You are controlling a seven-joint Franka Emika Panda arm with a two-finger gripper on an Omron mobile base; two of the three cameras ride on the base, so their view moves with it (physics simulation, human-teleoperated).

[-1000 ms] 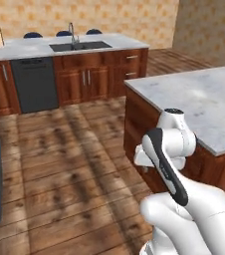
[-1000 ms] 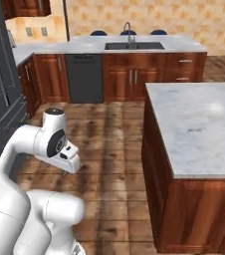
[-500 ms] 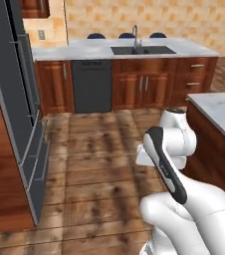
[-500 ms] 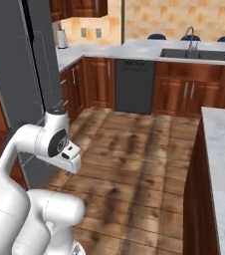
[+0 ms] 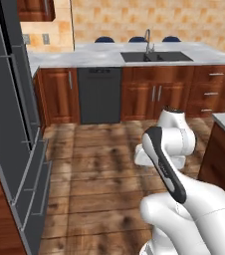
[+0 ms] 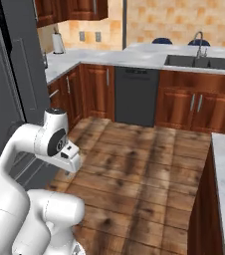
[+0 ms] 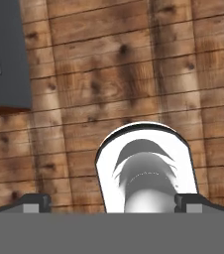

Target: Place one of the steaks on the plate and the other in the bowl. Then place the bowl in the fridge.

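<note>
— Hand (image 7: 112,202) status?
— Spread wide, holding nothing, pointed down at the wooden floor (image 7: 134,74).
— And the fridge (image 5: 10,124)?
— Shut, at the left. I'd square the base to its handle (image 5: 16,94) before reaching.

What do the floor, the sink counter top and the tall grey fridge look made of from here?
The brown plank floor: varnished wood, visible grain and knots. The pale grey counter top: polished stone, probably marble, faintly mottled. The tall grey fridge: likely brushed metal, flat matte sheen, bar handles.
</note>
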